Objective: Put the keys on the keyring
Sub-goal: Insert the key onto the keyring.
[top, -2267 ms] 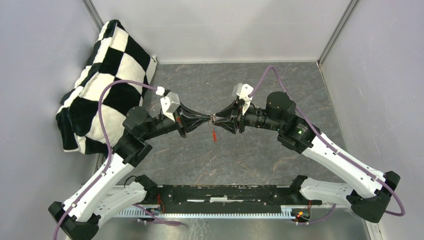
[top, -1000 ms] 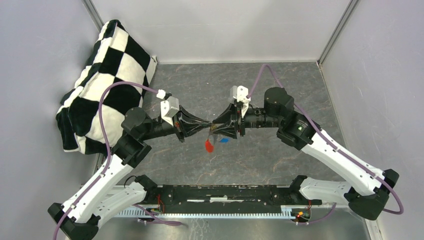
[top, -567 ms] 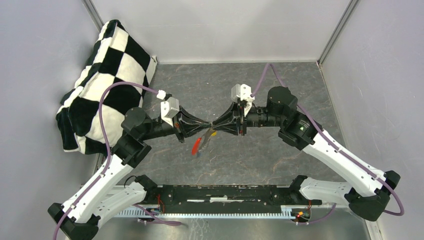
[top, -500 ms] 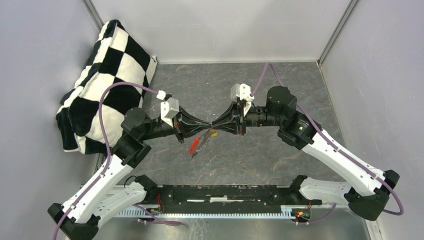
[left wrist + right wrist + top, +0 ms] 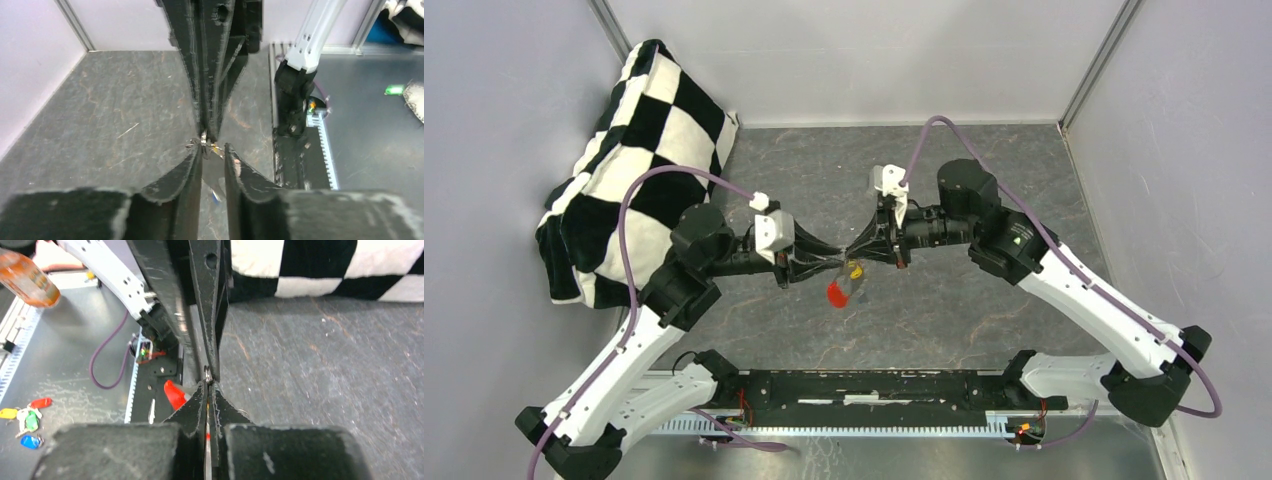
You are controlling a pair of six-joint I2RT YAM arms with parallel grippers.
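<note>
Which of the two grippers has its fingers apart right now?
The left gripper: its wrist view shows a clear gap between its fingertips. The right gripper is pinched shut, the keys hanging at its tips.

**Grey marbled table, checkered cloth at its upper left**

The table [image 5: 944, 300] has a dark grey top veined with pale lines, and pale wall panels close it in at the left, back and right. At the upper left of the top view, a black-and-white checkered cloth [image 5: 639, 160] lies bunched on the table. It leans against the left wall and reaches the back corner. A black rail [image 5: 874, 385] runs along the bottom edge, between the left arm base [image 5: 574, 440] and the right arm base [image 5: 1149, 390]. The left wrist view shows fine pale scratches on the top.
</note>
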